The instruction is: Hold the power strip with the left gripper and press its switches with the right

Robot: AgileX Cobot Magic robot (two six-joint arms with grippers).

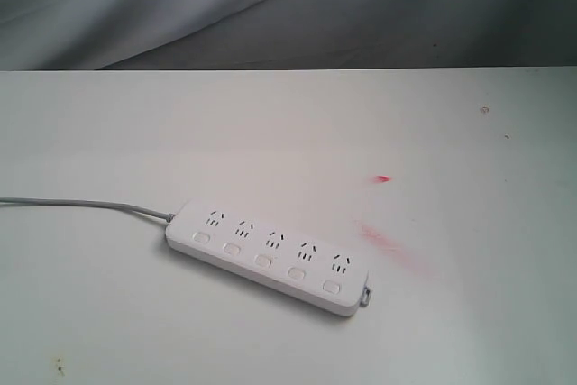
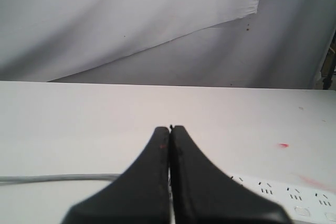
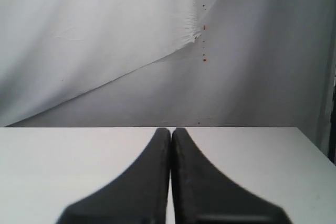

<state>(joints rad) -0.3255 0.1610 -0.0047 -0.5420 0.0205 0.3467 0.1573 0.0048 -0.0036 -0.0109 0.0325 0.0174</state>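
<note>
The white power strip (image 1: 270, 254) lies flat and slanted on the white table, its grey end tab (image 1: 366, 296) toward the front right. Its five switches (image 1: 262, 261) run in a row below the socket groups. A thin grey cord (image 1: 81, 204) leads off to the left edge. Neither arm shows in the exterior view. In the left wrist view my left gripper (image 2: 170, 128) is shut with nothing in it; part of the power strip (image 2: 289, 192) and the cord (image 2: 52, 178) show behind its fingers. My right gripper (image 3: 171, 130) is shut and empty over bare table; the strip is out of that view.
The table (image 1: 288, 132) carries red marks: a small spot (image 1: 382, 178) and a smear (image 1: 388, 245) right of the strip. A grey-white cloth backdrop (image 1: 270, 6) hangs behind the table's far edge.
</note>
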